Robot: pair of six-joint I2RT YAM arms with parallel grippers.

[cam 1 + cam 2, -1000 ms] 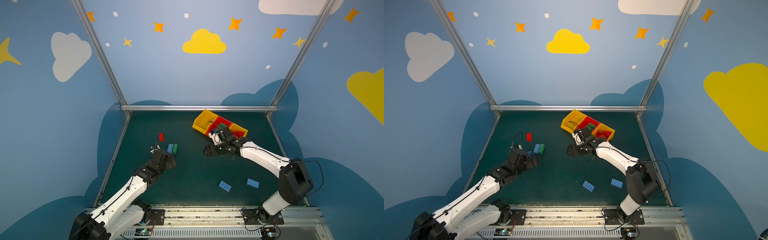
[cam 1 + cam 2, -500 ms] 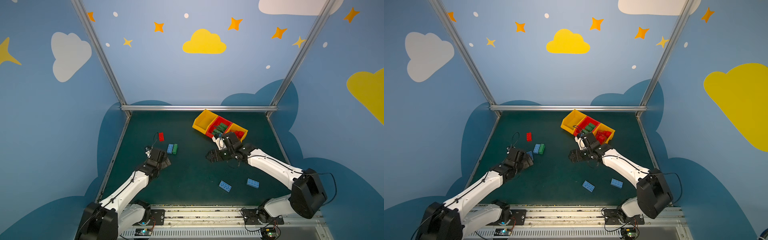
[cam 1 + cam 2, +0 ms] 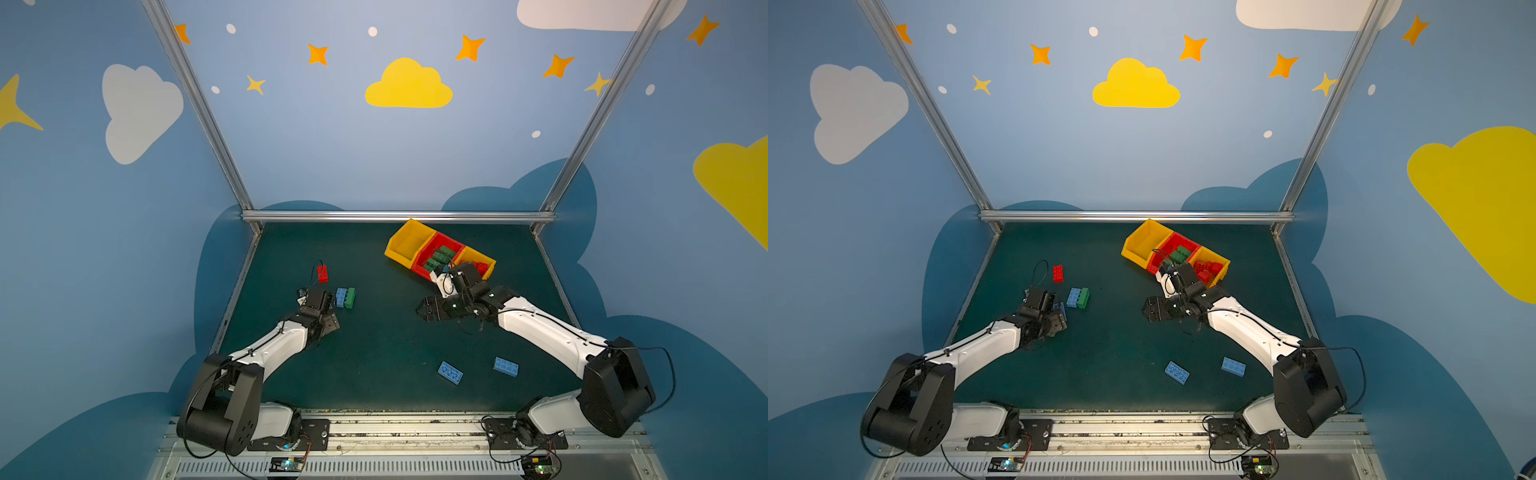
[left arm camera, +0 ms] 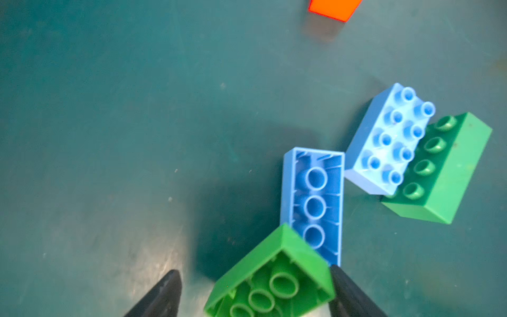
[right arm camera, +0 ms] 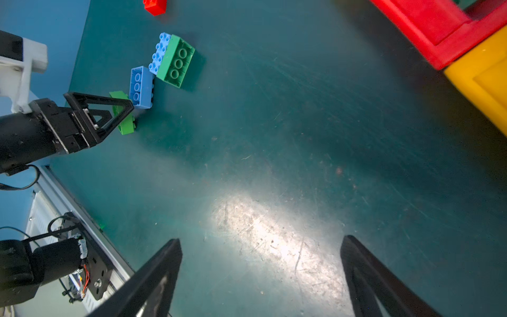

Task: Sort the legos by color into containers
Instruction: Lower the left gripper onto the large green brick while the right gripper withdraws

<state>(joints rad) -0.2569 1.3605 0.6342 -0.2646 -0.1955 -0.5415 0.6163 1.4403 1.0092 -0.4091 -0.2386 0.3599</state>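
My left gripper (image 4: 253,270) straddles glossy green plastic brick (image 4: 277,285), hollow underside showing, one finger touching; only wrist views show it. Right gripper (image 5: 260,238) jaws spread.

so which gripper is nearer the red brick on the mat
Left. The left gripper is a few brick lengths from the red brick; the right gripper is far off by the bins.

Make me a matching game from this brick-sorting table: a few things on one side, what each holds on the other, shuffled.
Things:
1. red bin
2. yellow bin by the right arm
3. farther yellow bin
4. right gripper

States:
A. red bricks inside
B. open, holding nothing
C. green bricks inside
D. no bricks visible inside

Pairs: 1-C, 2-A, 3-D, 4-B.
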